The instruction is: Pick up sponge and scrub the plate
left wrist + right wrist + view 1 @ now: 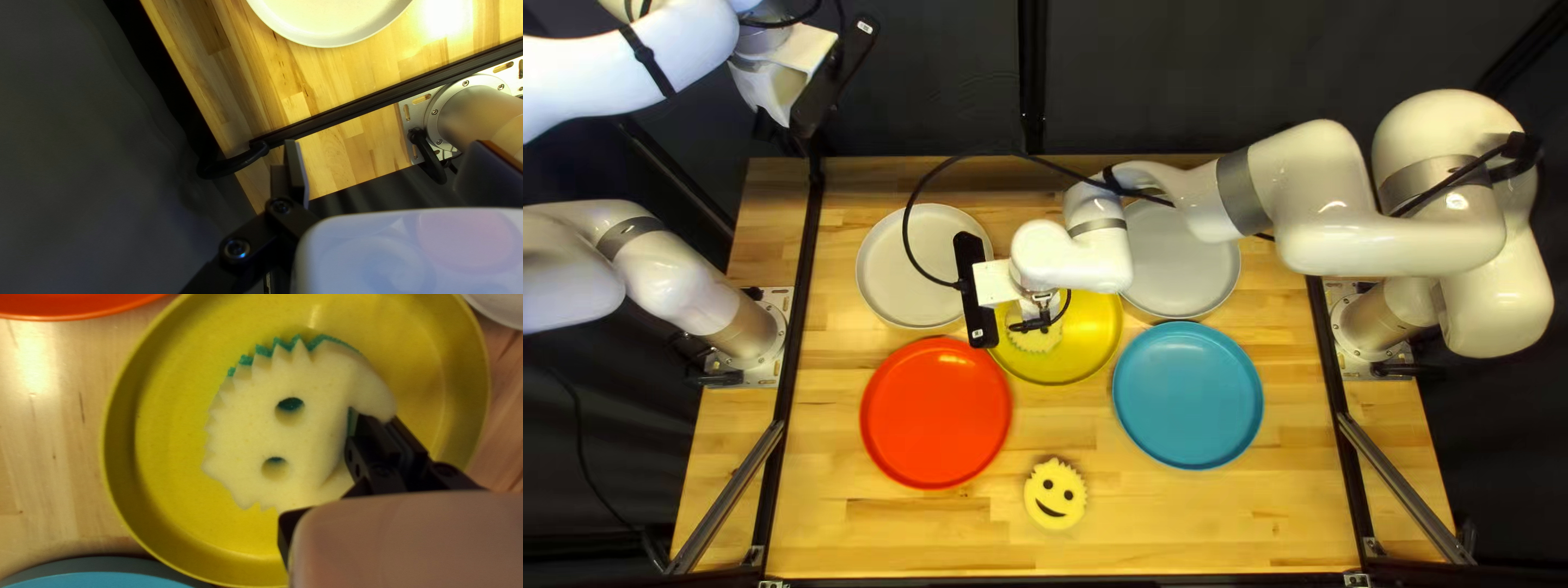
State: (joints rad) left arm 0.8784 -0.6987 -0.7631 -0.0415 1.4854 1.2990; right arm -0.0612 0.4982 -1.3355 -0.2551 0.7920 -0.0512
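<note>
Nearest me on the wooden table [882, 539], a round yellow foam sponge with a smiling face and toothed top [1055, 493] lies by the near edge, with wood to slide across on both sides. Beyond it sit a round red plate [935, 414] and, to its right, a round blue plate [1187, 395], a broad lane of wood between them.

Farther in, my right gripper [1031, 325] is over the round yellow plate [1100, 327], jaws drawn in and pinching the task's sponge, a pale yellow foam face with a green backing [310, 424], by the strip beside its mouth. That sponge is inside the plate's rim; I can't tell how hard it presses. Red and blue rims sit close by the yellow one, leaving me little sideways room.

Past that, a round pale grey plate [893, 267] lies on the left and another round grey plate [1182, 261] on the right, partly under my right arm. My left gripper [788, 136] hangs raised by the far left corner, near the black rail [381, 98], jaws wide with nothing between them.
</note>
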